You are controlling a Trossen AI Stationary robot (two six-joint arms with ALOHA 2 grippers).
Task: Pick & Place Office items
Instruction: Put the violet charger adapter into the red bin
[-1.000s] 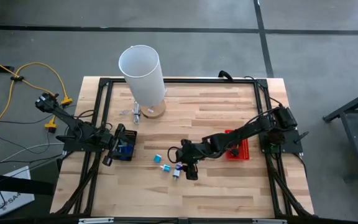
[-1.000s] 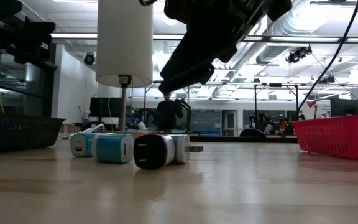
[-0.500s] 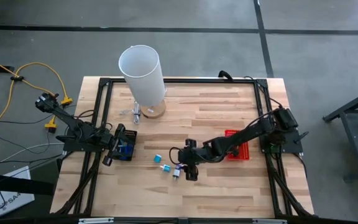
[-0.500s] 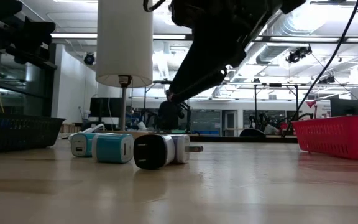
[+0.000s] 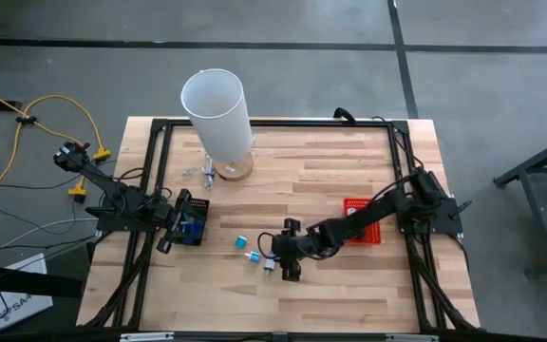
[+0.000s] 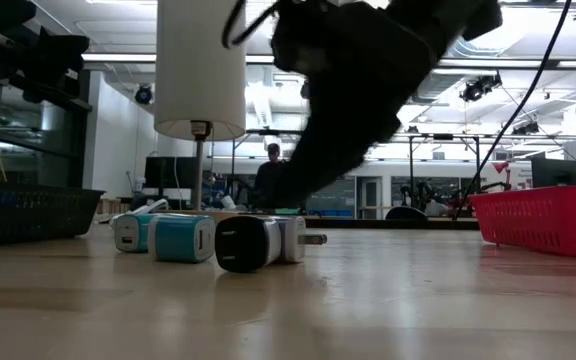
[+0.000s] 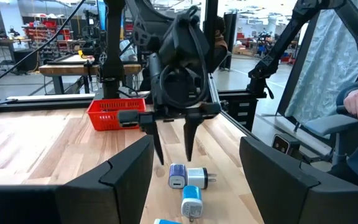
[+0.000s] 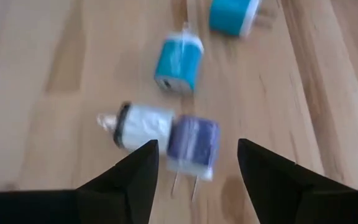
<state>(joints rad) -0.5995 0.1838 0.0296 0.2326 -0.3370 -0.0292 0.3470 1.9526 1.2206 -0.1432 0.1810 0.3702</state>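
Several small plug-like office items lie loose on the wood near the table's middle: two teal ones, a white one and a dark blue one with its prongs toward the camera. My right gripper hangs open just above the white and dark blue pieces. Its fingers slant down without touching anything. My left gripper waits open at the table's left, beside a dark basket.
A red mesh basket sits on the table's right part, under the right arm. A tall white cylinder stands on a stand at the far left. A person's hand shows beyond the table.
My right gripper has sunk toward the cluster of plugs, drifting a little toward the table's near edge and tipping steeper. The plugs have not moved.
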